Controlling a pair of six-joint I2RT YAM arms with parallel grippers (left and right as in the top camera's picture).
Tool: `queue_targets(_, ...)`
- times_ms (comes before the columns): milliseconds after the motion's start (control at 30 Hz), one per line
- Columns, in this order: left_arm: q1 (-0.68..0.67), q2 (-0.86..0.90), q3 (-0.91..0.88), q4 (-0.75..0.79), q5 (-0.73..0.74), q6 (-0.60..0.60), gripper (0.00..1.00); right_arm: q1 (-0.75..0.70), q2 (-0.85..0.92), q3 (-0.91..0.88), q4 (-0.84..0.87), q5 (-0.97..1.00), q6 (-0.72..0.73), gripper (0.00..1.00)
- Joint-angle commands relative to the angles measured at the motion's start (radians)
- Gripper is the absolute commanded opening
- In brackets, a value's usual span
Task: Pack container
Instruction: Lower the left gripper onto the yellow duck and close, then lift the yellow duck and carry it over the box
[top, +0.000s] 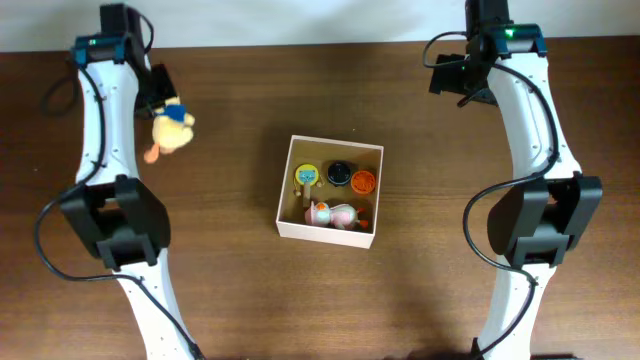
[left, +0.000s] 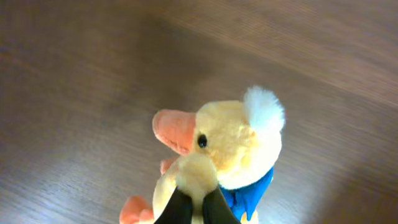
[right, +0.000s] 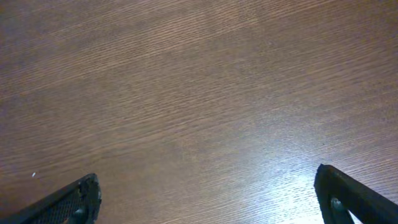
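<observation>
Edge is cutting off the yellow plush duck (left: 233, 146) below its chest, and all of the left gripper (left: 198, 199) but two black tips under the duck's beak.

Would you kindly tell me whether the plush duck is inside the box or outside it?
Outside. The duck is well left of the box, over bare table, pinched in the left gripper.

Right hand (right: 208, 202) spread wide over bare worktop (right: 199, 93), nothing between the jaws. Only the two dark fingertips (right: 68, 205) show, one in the bottom left corner, one in the bottom right. Brown wood grain fills the rest, with a tiny pale speck (right: 34, 175) near the left fingertip.
</observation>
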Motion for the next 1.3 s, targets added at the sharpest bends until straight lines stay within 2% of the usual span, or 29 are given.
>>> queue_targets(0,-0.039,-0.005,0.096,-0.039,0.011,0.088,0.02,-0.003,0.004,-0.005,0.0,0.002,0.009,0.99)
queue_targets(300,-0.154,-0.005,0.213,-0.156,0.011,0.27,0.02,-0.003,0.004,-0.005,0.0,0.002,0.009,0.99)
queue_targets(567,-0.312,-0.012,0.258,-0.305,0.011,0.417,0.02,-0.003,0.004,-0.005,0.0,0.002,0.009,0.99)
queue_targets(967,-0.505,-0.09,0.263,-0.394,0.011,0.43,0.02,-0.003,0.004,-0.005,0.0,0.002,0.009,0.99)
queue_targets(1267,-0.563,-0.132,0.263,-0.403,0.003,0.431,0.02,-0.003,0.004,-0.005,0.0,0.002,0.009,0.98)
